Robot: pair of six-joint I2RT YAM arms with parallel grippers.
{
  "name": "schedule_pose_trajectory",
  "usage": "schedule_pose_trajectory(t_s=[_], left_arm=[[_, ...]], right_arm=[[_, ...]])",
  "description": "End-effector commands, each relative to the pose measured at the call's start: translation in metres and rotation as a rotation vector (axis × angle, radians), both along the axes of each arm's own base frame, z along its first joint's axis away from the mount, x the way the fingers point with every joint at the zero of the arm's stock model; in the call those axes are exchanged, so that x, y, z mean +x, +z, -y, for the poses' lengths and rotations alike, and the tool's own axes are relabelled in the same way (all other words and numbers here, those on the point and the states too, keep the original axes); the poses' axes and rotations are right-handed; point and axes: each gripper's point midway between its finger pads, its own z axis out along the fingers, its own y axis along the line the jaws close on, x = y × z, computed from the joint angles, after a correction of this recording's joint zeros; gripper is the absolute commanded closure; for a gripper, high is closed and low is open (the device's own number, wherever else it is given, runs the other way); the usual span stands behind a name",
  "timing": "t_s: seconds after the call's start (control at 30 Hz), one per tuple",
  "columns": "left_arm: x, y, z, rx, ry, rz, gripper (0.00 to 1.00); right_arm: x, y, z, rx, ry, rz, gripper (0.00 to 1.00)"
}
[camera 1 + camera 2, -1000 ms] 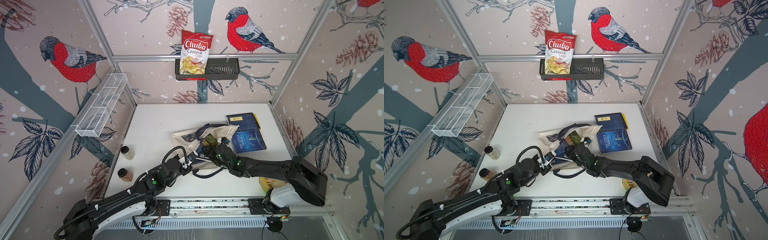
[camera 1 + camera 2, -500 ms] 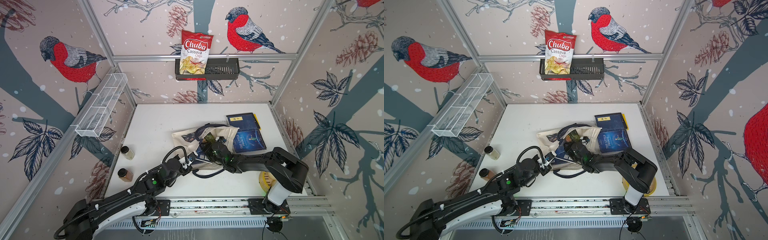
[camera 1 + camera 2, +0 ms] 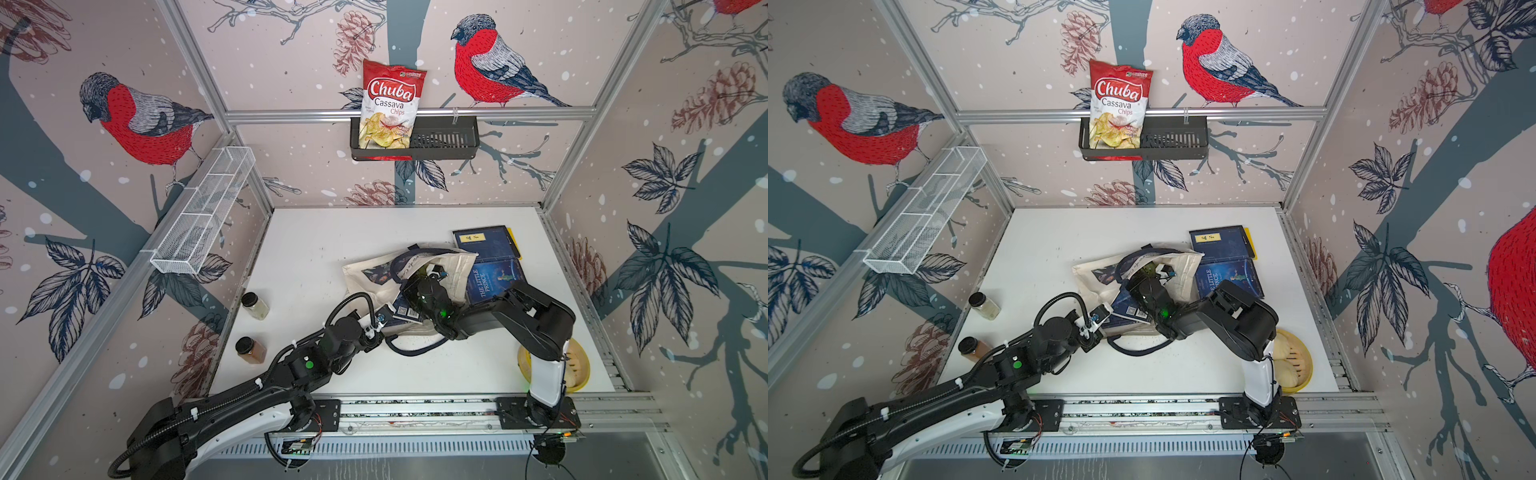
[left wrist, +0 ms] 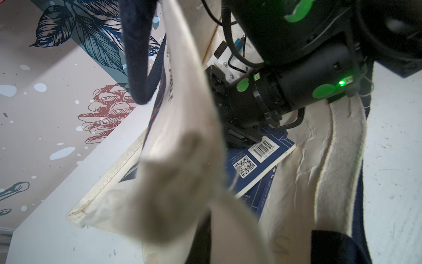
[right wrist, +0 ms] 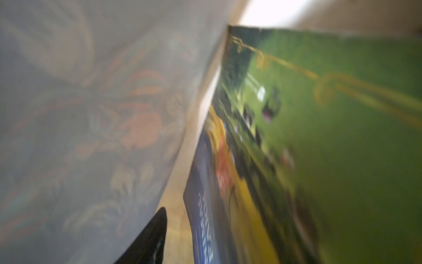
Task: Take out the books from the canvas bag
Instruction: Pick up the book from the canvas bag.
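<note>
Cream cloth with navy straps: one canvas bag [image 3: 374, 276] lies crumpled mid-table, its mouth turned toward the arms.

I can count six books. Three lie out on the table on the right side of the bag:
- a navy book [image 3: 484, 245] with a yellow label, farthest back
- a yellow book [image 3: 514, 243], showing only as an edge under the navy one
- the blue Little Prince book [image 3: 494, 280], nearer the arms, its edge under the bag's corner

Three are inside the bag. Two barcoded navy books [image 4: 253, 160] are stacked at the mouth. A green-covered book [image 5: 342, 137] sits deeper in, blurred in the right wrist view.

There are two grippers. The left gripper [image 3: 376, 326] is clamped tight on the cloth at the bag's mouth, lifting the upper lip off the books. The right gripper [image 3: 420, 279] reaches inside the bag. Only one black finger [image 5: 148, 237] shows beside the green cover, so I cannot tell whether its jaws stand wide or narrow.

Two glass jars stand near the table's left edge, a pale jar [image 3: 255, 305] and a brown jar [image 3: 250, 350]. One yellow plate [image 3: 579, 365] sits behind the right arm's base.

The white table [image 3: 324, 249] is scuffed and speckled. The walls carry pinkish wallpaper with red-breasted birds, pine cones and dark leaves, set in an aluminium frame. One black basket [image 3: 444, 143] hangs on the back rail and holds one chips bag [image 3: 390, 108]. One white wire basket [image 3: 203, 212] hangs on the left wall.
</note>
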Motion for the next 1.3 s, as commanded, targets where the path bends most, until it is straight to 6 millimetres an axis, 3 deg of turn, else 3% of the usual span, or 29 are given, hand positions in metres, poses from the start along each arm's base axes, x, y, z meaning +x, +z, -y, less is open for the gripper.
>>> schedule_pose_trajectory(t_s=[0.0, 0.13, 0.27, 0.4, 0.53, 0.7, 0.9, 1.1, 1.27], left_arm=[[0.001, 0.025, 0.011, -0.092, -0.037, 0.056, 1.00], [0.001, 0.026, 0.011, -0.094, -0.037, 0.059, 1.00], [0.000, 0.027, 0.011, -0.096, -0.039, 0.060, 1.00], [0.000, 0.028, 0.011, -0.098, -0.038, 0.061, 1.00], [0.000, 0.029, 0.011, -0.102, -0.035, 0.062, 1.00], [0.003, 0.031, 0.008, -0.106, -0.014, 0.066, 1.00], [0.005, 0.033, 0.006, -0.115, 0.005, 0.063, 1.00], [0.007, 0.036, 0.004, -0.127, 0.026, 0.071, 1.00], [0.008, 0.036, 0.002, -0.128, 0.037, 0.071, 1.00]], right_arm=[[0.004, 0.010, -0.006, -0.109, 0.036, 0.103, 0.43], [0.005, -0.006, -0.010, -0.112, 0.051, 0.037, 0.51], [0.004, -0.028, -0.011, -0.114, 0.071, -0.027, 0.66], [0.003, -0.023, -0.006, -0.125, 0.058, -0.015, 0.79], [0.000, -0.001, -0.004, -0.151, 0.068, 0.036, 0.99], [-0.013, 0.027, -0.005, -0.190, 0.103, 0.090, 1.00], [-0.042, 0.074, 0.003, -0.250, 0.143, 0.173, 1.00], [-0.067, 0.100, 0.034, -0.289, 0.154, 0.217, 1.00], [-0.081, 0.138, 0.066, -0.324, 0.103, 0.297, 1.00]])
